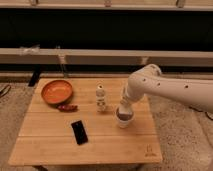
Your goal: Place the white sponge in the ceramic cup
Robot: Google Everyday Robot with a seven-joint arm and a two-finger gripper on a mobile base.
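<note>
The white sponge is not showing clearly. I cannot tell whether it is lying in the ceramic cup or sitting under the gripper. The cup is standing upright on the right part of the wooden table. The gripper is hanging right at the cup's mouth — whether it is apart or together, I cannot tell. From the cup, a small white bottle is standing at 10 o'clock, a black phone is lying at 8 o'clock, and an orange bowl is sitting farther off at 10 o'clock.

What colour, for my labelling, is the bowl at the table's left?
The bowl is orange, seen in the camera view; the gripper is over the ceramic cup.
</note>
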